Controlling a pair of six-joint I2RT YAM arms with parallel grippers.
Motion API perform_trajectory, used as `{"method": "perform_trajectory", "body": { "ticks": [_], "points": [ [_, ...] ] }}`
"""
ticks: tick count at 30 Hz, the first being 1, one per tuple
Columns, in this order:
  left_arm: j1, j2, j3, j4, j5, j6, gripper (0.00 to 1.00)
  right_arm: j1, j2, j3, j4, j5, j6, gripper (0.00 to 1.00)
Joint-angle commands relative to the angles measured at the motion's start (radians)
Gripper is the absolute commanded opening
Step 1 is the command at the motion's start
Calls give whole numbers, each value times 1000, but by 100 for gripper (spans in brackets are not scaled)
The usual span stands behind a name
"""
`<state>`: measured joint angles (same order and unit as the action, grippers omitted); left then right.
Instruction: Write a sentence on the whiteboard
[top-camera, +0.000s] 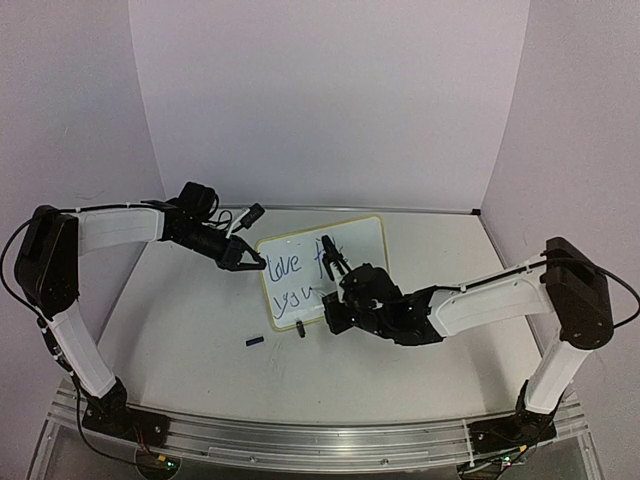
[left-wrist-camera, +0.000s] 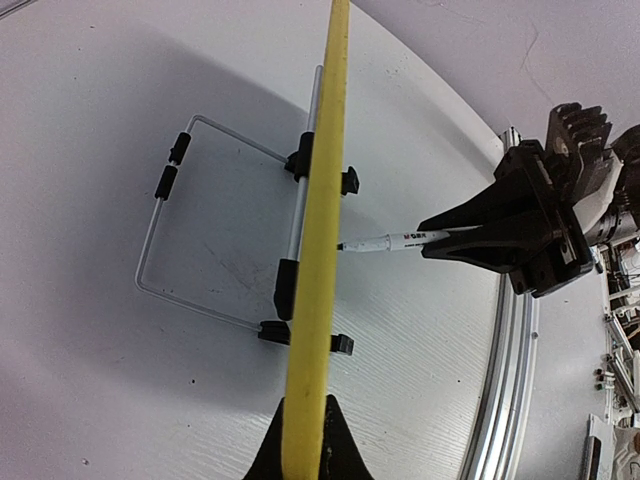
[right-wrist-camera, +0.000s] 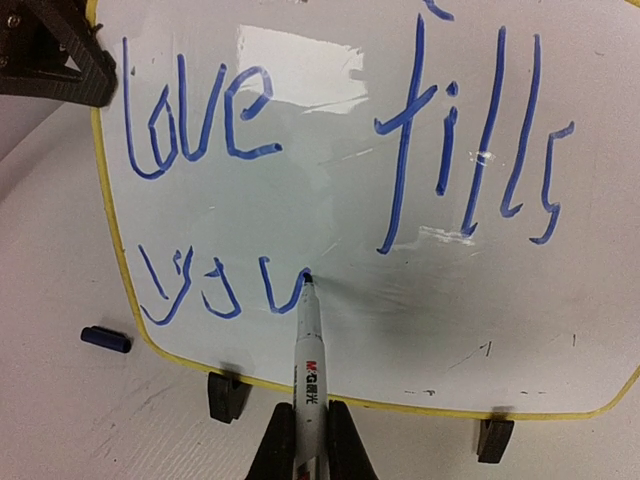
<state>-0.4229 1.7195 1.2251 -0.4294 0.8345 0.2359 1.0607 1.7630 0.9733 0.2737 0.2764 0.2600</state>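
Note:
The whiteboard (top-camera: 345, 245) stands tilted on the table, held up by two black clip feet (right-wrist-camera: 227, 396). Blue words on it (right-wrist-camera: 200, 120) read "love fills" above and "you" below. My left gripper (top-camera: 255, 263) is shut on the board's left yellow rim (left-wrist-camera: 318, 300). My right gripper (right-wrist-camera: 308, 440) is shut on a white marker (right-wrist-camera: 308, 370). The marker's tip touches the board at the end of the "u" (right-wrist-camera: 306, 279). The marker also shows from the side in the left wrist view (left-wrist-camera: 395, 241).
The marker's blue cap (top-camera: 254, 341) lies on the table in front of the board's left corner, also in the right wrist view (right-wrist-camera: 105, 339). A wire stand (left-wrist-camera: 200, 230) props the board from behind. White walls enclose the table.

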Motion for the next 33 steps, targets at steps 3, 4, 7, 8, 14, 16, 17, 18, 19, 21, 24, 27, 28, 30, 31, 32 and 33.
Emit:
{"method": "perform_trajectory", "body": {
  "ticks": [3,4,7,8,14,16,17,18,19,21,24,27,28,30,31,32,33],
  "points": [
    [-6,-11,31,-40,-86,53,0,-3,18,-20,19,-22,35,0],
    [-5,-9,31,-40,-85,52,0,-4,21,-19,19,-24,36,0],
    [-6,-9,31,-40,-85,53,0,-4,23,-20,19,-26,39,0],
    [-5,-9,31,-40,-87,52,0,-4,22,-22,19,-26,40,0],
    [-6,-9,33,-40,-85,53,0,-3,-1,-48,15,-15,52,0],
    [-7,-10,33,-40,-86,52,0,-3,-6,-55,12,-8,54,0],
    [-6,-11,33,-41,-86,52,0,-3,-8,-57,10,-5,54,0],
    [-6,-11,32,-41,-85,52,0,-3,-9,-57,9,-2,53,0],
    [-7,-11,32,-42,-85,53,0,-4,-14,-59,6,5,51,0],
    [-7,-12,31,-42,-85,53,0,-4,-24,-59,6,11,46,0],
    [-7,-14,31,-41,-86,52,0,-4,-57,-58,3,13,36,0],
    [-7,-15,31,-42,-86,52,0,-3,-83,-56,1,12,29,0],
    [-7,-15,31,-42,-87,52,0,-3,-88,-55,1,10,27,0],
    [-7,-17,31,-42,-87,52,0,-4,-93,-50,1,13,22,0],
    [-6,-16,31,-42,-87,52,0,-3,-96,-45,1,16,17,0],
    [-7,-17,31,-42,-87,53,0,-3,-93,-36,1,24,7,0],
    [-7,-17,31,-42,-87,53,0,-4,-91,-33,1,27,2,0]
  ]
}}
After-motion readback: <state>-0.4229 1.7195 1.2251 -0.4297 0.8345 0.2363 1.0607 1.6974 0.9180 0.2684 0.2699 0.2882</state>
